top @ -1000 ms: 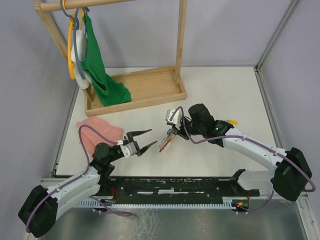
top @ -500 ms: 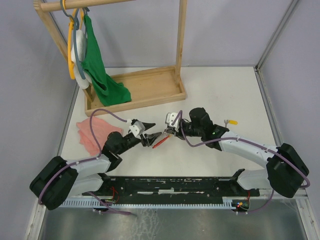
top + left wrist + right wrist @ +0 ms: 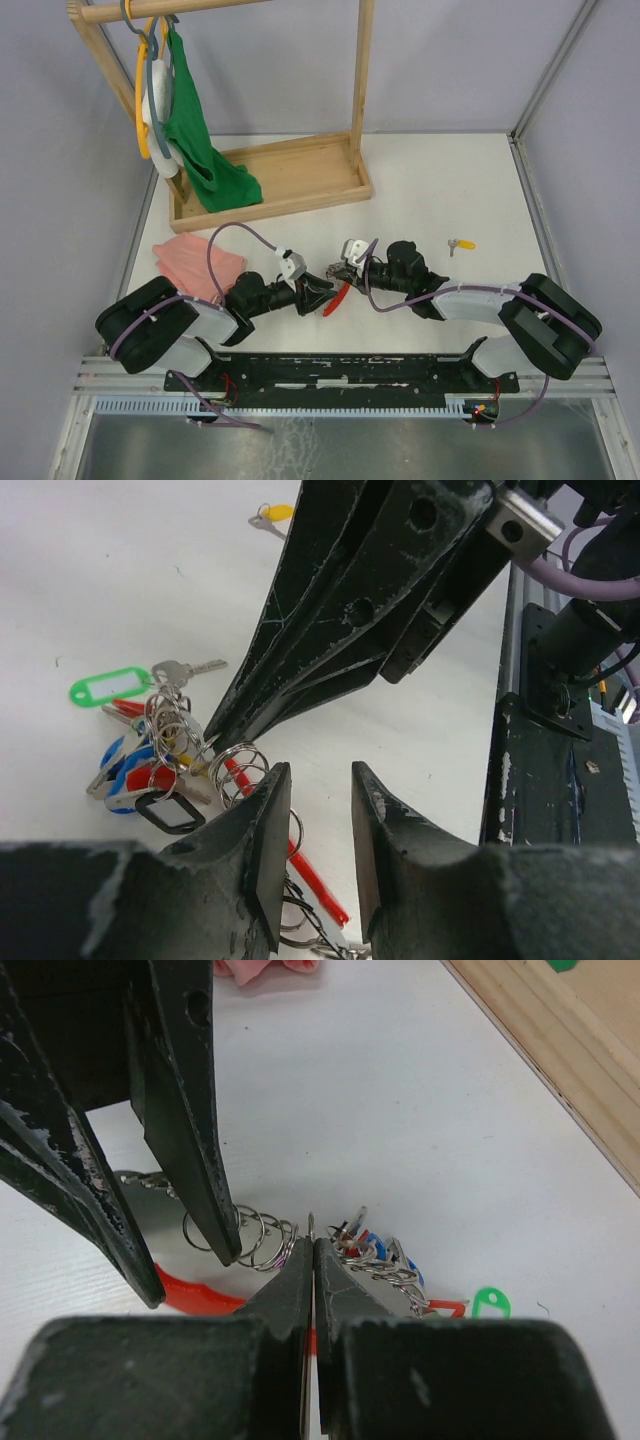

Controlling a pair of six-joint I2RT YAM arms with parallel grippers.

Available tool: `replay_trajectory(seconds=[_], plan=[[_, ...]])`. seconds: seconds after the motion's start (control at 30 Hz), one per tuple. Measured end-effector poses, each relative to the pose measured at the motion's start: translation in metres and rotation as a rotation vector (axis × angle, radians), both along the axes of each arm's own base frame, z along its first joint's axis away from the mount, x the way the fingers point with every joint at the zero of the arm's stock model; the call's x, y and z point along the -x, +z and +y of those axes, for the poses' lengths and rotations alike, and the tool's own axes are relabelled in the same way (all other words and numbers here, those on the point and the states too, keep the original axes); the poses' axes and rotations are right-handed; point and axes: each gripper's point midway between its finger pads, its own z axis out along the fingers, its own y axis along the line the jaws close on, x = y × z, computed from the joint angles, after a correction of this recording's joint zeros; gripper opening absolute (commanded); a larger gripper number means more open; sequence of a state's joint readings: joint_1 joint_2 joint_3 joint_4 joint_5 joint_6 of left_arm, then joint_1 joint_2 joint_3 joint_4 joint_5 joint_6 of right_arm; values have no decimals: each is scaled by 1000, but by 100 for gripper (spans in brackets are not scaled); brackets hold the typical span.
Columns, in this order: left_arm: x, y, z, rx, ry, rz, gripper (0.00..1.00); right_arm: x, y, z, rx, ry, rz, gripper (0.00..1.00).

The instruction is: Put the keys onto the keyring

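Both arms are stretched low over the white table [image 3: 440, 190], and their tips meet nose to nose near its front edge. The right gripper [image 3: 334, 277] has its fingers [image 3: 290, 1290] pressed flat together. A thin sliver of wire is caught at the very tip, and it looks to be one loop of the keyring [image 3: 240, 765], a small cluster of silver rings held up off the table. The left gripper [image 3: 323, 294] comes in from the other side with its fingers [image 3: 270, 840] only a little apart. Bare table shows through the narrow gap, and I cannot see anything clamped in it; its tips sit right at the rings. A red strap [image 3: 300, 865] runs from the rings and passes under those tips. On the far side of the rings sits a bunch of blue and red tags [image 3: 125, 775] with a black tag [image 3: 165, 812]. The green-tagged key [image 3: 112, 686] hangs just beside that bunch, and I cannot tell whether it is threaded on. The yellow-tagged key [image 3: 462, 244] lies alone, well apart, off to the right beyond the right arm. A wooden rack [image 3: 300, 180] stands at the back, and a pink cloth [image 3: 190, 262] lies to the left.
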State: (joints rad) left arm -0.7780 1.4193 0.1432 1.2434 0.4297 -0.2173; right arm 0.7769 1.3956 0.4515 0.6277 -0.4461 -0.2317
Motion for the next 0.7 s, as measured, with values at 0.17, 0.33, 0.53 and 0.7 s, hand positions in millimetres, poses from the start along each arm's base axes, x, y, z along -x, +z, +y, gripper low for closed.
replay_trajectory(seconds=[0.17,0.33,0.53,0.7], plan=[[8,-14,-10,23,-26,63,38,1,-4,1,-46,-18,25,2],[31,-28,-22,27,-93,133,42,1,-3,2,-74,-23,19,2],[36,-3,-12,77,-74,59,50,0,3,3,-85,-16,-16,1],[24,44,-4,119,-9,-121,49,-2,22,4,-116,-2,-85,1]])
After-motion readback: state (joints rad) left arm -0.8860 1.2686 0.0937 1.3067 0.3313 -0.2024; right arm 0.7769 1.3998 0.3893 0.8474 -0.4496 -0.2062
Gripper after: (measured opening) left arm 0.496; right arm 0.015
